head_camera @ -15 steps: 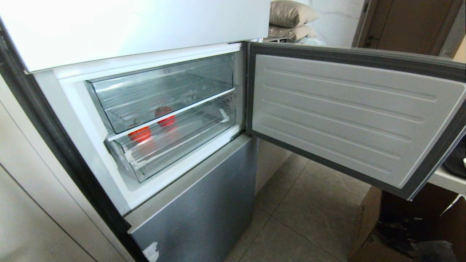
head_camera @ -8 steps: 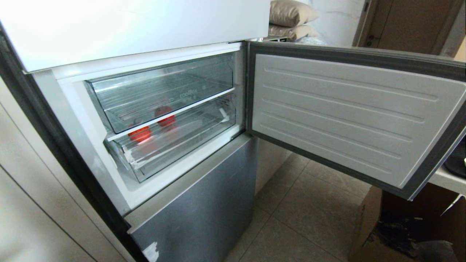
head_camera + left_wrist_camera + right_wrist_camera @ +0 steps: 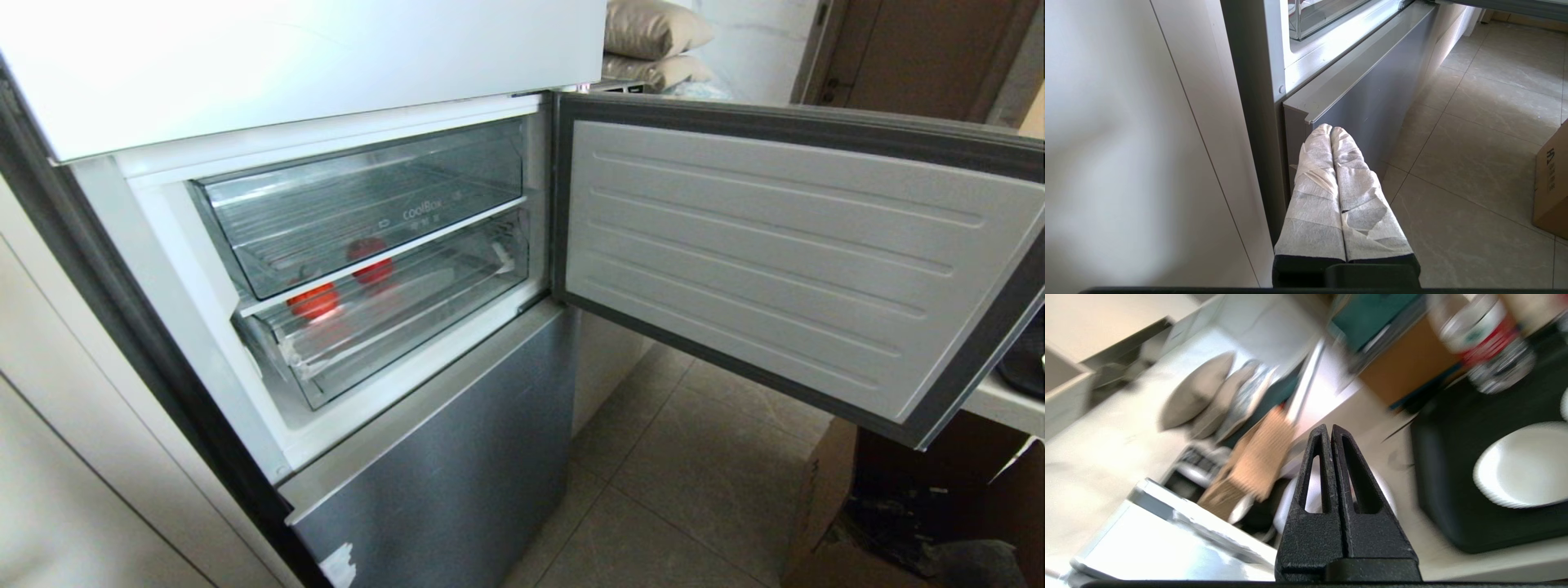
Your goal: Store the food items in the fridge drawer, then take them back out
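The drawer (image 3: 392,318) with two red fruits (image 3: 313,300) sits pushed in, out of reach of both grippers. The right gripper (image 3: 1331,430), pinched shut and empty, points away at a white plate (image 3: 1523,465); a blind swing could hit the fridge door (image 3: 775,261). Since earlier, nothing at the fridge has shifted.

Fridge drawer (image 3: 384,327), clear plastic, sits pushed in under the deeper lettered drawer (image 3: 359,204); fridge door (image 3: 775,261) open to the right. Two red round food items (image 3: 314,300) lie on its floor, near each other, toward the left w/ one further back.
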Robot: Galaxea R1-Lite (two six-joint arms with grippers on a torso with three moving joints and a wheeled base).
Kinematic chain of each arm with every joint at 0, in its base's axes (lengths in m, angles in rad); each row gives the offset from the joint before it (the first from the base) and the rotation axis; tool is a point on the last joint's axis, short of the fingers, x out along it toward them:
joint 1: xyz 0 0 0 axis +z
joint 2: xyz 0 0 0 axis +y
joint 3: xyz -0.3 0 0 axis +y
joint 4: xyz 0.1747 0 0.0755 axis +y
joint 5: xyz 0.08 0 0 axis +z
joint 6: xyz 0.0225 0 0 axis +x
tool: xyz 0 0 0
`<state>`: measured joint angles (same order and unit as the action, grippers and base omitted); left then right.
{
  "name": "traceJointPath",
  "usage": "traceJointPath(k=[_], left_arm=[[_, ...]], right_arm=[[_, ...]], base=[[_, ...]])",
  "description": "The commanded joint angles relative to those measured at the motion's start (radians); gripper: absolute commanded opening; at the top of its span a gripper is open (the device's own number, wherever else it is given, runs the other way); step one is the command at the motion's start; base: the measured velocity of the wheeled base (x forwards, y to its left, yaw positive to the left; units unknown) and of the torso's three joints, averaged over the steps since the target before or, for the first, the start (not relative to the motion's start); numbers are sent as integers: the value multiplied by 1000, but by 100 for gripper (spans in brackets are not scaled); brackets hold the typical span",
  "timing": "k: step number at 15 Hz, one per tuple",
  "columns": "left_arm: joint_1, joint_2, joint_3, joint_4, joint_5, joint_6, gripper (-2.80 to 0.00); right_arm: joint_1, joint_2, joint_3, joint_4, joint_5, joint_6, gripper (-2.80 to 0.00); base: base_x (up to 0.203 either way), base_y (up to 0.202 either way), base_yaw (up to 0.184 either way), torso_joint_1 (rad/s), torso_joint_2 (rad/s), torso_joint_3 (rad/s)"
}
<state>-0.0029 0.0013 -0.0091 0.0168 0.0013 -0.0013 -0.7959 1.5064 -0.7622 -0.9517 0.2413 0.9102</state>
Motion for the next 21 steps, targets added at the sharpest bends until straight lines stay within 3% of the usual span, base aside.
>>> traceJointPath(k=[1,8,11,15,21], left_arm=[[0,0,0,0,0,0,-280],[0,0,0,0,0,0,-280],[0,0,0,0,0,0,-280],[0,0,0,0,0,0,-280],[0,0,0,0,0,0,-280]], right_arm=[[-3,49,-61,27,50,85,-280],[-4,116,-191,53,331,351,-280],[0,145,-214,61,382,378,-280],[0,168,-266,180,485,399,-280],[0,132,-250,240,613,401,-280]], base=[[0,0,0,0,0,0],[0,0,0,0,0,0],[0,0,0,0,0,0],[0,0,0,0,0,0],[0,0,0,0,0,0]])
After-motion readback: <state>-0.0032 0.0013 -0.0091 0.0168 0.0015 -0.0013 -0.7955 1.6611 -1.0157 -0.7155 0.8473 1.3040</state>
